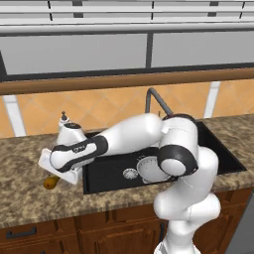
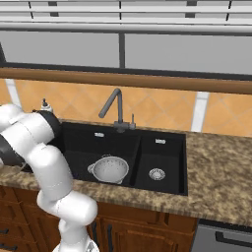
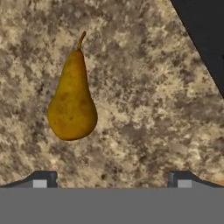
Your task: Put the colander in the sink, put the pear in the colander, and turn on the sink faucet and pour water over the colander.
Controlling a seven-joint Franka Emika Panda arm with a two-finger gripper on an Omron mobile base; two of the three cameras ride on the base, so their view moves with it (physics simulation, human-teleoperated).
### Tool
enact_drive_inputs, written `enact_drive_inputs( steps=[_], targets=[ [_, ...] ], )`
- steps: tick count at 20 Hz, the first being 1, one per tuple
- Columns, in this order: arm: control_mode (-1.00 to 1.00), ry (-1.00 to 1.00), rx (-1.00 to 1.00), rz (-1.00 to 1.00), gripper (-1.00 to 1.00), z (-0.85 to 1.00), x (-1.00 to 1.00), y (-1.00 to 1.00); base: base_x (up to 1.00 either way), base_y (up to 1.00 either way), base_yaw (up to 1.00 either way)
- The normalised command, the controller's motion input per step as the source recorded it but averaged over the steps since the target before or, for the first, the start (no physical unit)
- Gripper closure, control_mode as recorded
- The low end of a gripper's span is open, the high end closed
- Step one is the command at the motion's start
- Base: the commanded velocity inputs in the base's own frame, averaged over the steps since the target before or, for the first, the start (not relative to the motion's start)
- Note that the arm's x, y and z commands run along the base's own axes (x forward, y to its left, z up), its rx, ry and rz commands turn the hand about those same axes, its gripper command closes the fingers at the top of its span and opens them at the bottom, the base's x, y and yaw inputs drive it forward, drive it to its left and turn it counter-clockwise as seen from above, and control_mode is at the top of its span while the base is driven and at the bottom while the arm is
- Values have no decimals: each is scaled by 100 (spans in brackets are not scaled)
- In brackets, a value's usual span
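Note:
A yellow-brown pear [image 3: 72, 103] lies on the speckled granite counter [image 3: 144, 113], left of the sink, stem pointing away from me. My gripper [image 3: 112, 180] hangs above it, open, with nothing between the fingertips [image 3: 41, 179]; the pear sits off to the left of their middle line. From the left base view, the pear [image 1: 49, 182] peeks out beneath the hand. The light grey colander [image 2: 110, 170] stands upright in the wide basin of the black sink [image 2: 162, 147]; it holds nothing. Behind the basins rises the dark faucet [image 2: 115, 110], and no water runs.
A white soap bottle [image 1: 63, 119] stands on the counter behind my hand, near the sink's back left corner. My forearm stretches over the wide basin and partly hides the colander [image 1: 147, 167]. A wooden ledge [image 1: 124, 82] runs along the wall above the tiles.

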Motion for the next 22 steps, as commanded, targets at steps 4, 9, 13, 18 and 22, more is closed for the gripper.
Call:
enact_drive_inputs(
  steps=[4,9,13,18,22],
  targets=[
    [-100,0,-6,-6,-100,-26,5,26,0,0,0],
    [-100,0,-6,-5,-100,-14,17,21,0,0,0],
    [-100,0,-4,-1,-100,-7,24,20,0,0,0],
    [-100,0,-3,0,-100,-6,28,17,0,0,0],
    [-100,0,-5,0,-100,-19,21,2,0,0,0]
  ],
)
